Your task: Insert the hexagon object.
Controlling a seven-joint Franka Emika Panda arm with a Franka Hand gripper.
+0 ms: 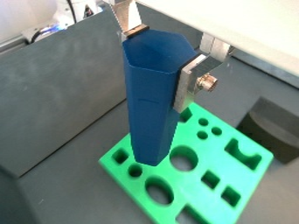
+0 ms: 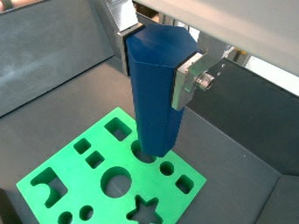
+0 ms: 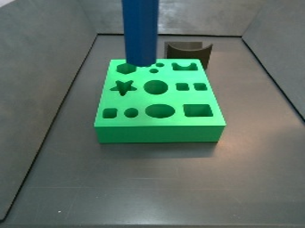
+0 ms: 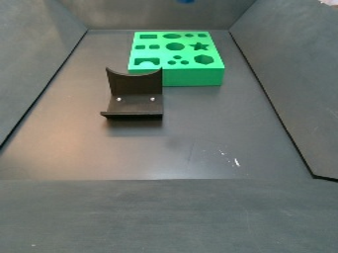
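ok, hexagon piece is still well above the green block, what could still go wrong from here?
1. In both wrist views the blue hexagon piece has its lower end still well above the green block. If its flats aren't lined up with the hole, it may jam.
2. The gripper holds only the top of the tall piece, so a side push at the tip could tilt it in the fingers.
3. Pushing down while off-centre could shift the block on the floor.

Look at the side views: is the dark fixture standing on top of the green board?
No: the fixture stands on the floor beside the green board, while the pincer holds the blue hexagon piece.
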